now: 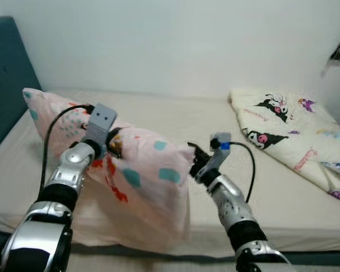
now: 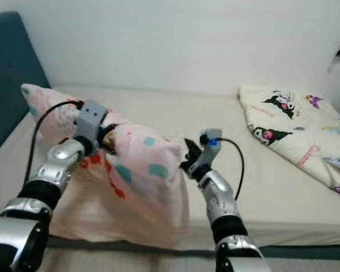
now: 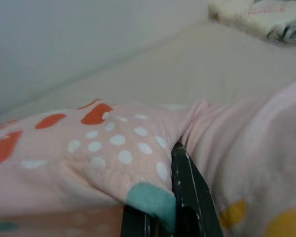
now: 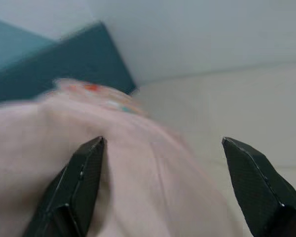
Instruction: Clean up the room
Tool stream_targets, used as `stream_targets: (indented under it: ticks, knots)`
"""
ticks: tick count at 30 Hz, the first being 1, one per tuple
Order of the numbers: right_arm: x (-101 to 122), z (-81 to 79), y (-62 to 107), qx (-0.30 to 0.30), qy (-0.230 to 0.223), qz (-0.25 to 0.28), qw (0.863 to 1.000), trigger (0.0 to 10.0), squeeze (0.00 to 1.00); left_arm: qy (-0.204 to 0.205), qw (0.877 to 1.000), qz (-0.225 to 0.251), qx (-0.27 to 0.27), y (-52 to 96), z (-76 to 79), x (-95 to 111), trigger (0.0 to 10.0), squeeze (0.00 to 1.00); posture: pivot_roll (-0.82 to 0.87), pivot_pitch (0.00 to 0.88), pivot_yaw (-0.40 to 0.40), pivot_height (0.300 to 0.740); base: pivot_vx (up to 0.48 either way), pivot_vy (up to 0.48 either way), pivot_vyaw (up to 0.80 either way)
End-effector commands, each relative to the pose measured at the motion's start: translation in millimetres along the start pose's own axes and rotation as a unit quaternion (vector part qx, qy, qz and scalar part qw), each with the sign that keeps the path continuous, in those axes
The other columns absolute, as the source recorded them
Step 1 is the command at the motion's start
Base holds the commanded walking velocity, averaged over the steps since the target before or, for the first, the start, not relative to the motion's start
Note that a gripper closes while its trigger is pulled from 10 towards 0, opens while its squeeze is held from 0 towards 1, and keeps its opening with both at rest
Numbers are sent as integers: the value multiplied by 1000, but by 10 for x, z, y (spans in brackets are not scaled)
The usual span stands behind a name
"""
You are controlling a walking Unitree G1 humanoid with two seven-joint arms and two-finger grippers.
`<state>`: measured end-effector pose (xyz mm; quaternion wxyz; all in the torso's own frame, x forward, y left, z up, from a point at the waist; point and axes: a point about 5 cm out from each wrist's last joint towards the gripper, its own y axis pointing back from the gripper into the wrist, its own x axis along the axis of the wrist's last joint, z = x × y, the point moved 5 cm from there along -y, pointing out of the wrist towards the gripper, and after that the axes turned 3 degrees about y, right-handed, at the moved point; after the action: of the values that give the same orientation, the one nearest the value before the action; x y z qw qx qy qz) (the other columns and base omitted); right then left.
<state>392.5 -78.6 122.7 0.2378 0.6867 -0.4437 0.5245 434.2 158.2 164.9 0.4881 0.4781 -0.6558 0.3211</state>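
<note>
A pink pillow (image 1: 141, 175) with teal and red patches is held up over the left part of the beige bed (image 1: 181, 116) and hangs over its front edge. My left gripper (image 1: 114, 144) is shut on a bunched fold of the pillowcase near the pillow's top; in the left wrist view a black finger (image 3: 187, 182) is buried in the pink fabric (image 3: 103, 148). My right gripper (image 1: 195, 161) is open at the pillow's right corner. In the right wrist view its fingertips straddle the pillow's edge (image 4: 138, 187) without closing on it.
A cream blanket (image 1: 289, 130) with cartoon prints lies crumpled on the bed's right side. A teal headboard (image 1: 5, 73) stands at the left, and a white wall runs behind the bed. Bare mattress lies between pillow and blanket.
</note>
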Motion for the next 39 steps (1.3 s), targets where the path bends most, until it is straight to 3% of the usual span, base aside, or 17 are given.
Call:
stream_targets:
  ticks: [1, 2, 7, 25, 29, 39]
  knots:
    - [-47, 50, 32, -8, -4, -11, 1000, 10000, 0, -26, 997, 68, -15, -89, 77, 385, 10000, 0, -40, 0, -38, 740, 0, 428, -800]
    - [-48, 55, 33, -10, -3, -11, 1000, 10000, 0, -26, 997, 71, -25, -115, 149, 406, 10000, 0, -41, 0, -36, 740, 0, 428, -788]
    - [-42, 63, 34, -13, -3, -9, 1000, 10000, 0, -25, 997, 73, -30, -130, 195, 419, 10000, 0, -44, 0, -35, 740, 0, 428, -788]
    - [23, 27, 37, -1, 9, 13, 1000, 10000, 0, -1, 997, 67, -33, -134, 366, 299, 10000, 0, -43, 0, -42, 740, 0, 425, 0]
    - [43, 16, 51, 8, 17, 18, 1000, 10000, 0, 2, 997, 66, -32, -139, 379, 294, 10000, 0, -45, 0, -42, 740, 0, 415, 619]
    - [51, 72, 48, -9, 6, 19, 1000, 10000, 0, 15, 996, 77, -33, -135, 453, 307, 10000, 0, -48, 0, -39, 740, 0, -52, 221]
